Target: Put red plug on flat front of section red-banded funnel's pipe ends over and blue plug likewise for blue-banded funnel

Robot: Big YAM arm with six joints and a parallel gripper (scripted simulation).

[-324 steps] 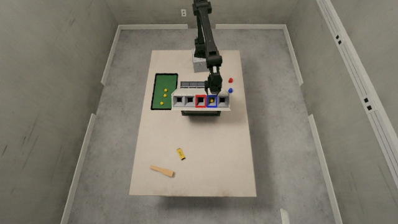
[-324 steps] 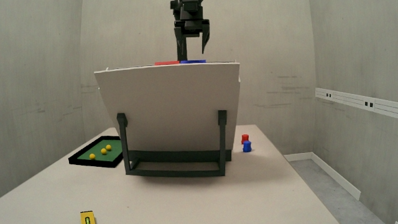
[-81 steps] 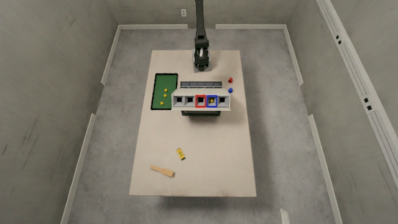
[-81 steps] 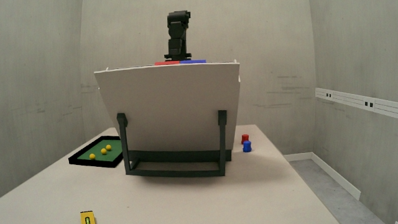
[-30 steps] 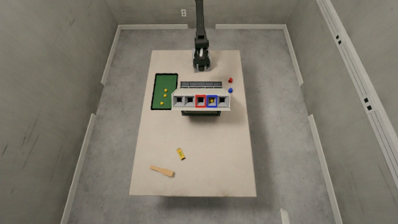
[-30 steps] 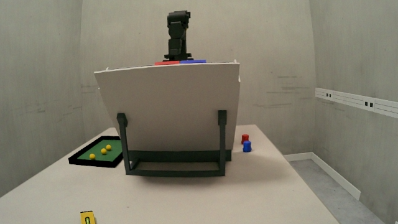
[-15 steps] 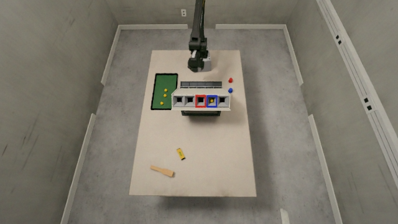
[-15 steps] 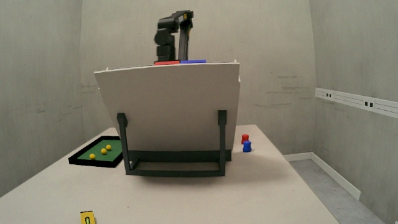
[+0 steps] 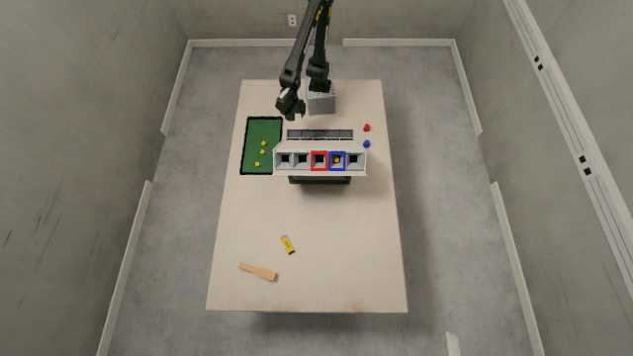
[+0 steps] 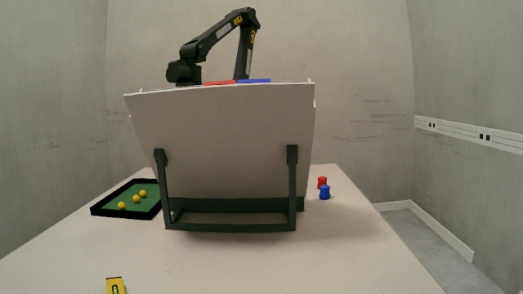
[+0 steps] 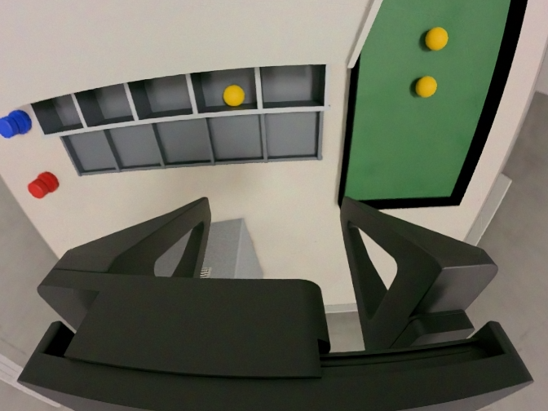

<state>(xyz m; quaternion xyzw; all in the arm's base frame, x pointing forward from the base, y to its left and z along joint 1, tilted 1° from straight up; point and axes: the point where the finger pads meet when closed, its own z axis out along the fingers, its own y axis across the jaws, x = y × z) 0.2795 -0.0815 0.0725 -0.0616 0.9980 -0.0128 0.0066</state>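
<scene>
My gripper [image 9: 292,110] is open and empty. It hangs above the table behind the funnel box, near the back corner of the green marble tray [image 9: 261,145]. In the wrist view the fingers stand wide apart. The red-banded funnel [image 9: 318,160] looks empty. A yellow marble [image 9: 336,159] sits in the blue-banded funnel [image 9: 336,160]. Another marble [image 11: 233,95] lies in the back part of the section second from the tray side, in the row of sections [image 11: 194,119]. The red plug [image 11: 42,184] and blue plug [image 11: 14,123] stand on the table beside the sections.
Three marbles [image 9: 262,151] lie in the green tray. The arm's grey base block [image 9: 320,101] stands just behind the sections. A white cover [image 10: 222,139] hides the pipes from the front. A wooden tool [image 9: 257,271] and a small yellow object [image 9: 287,244] lie at the table's near end.
</scene>
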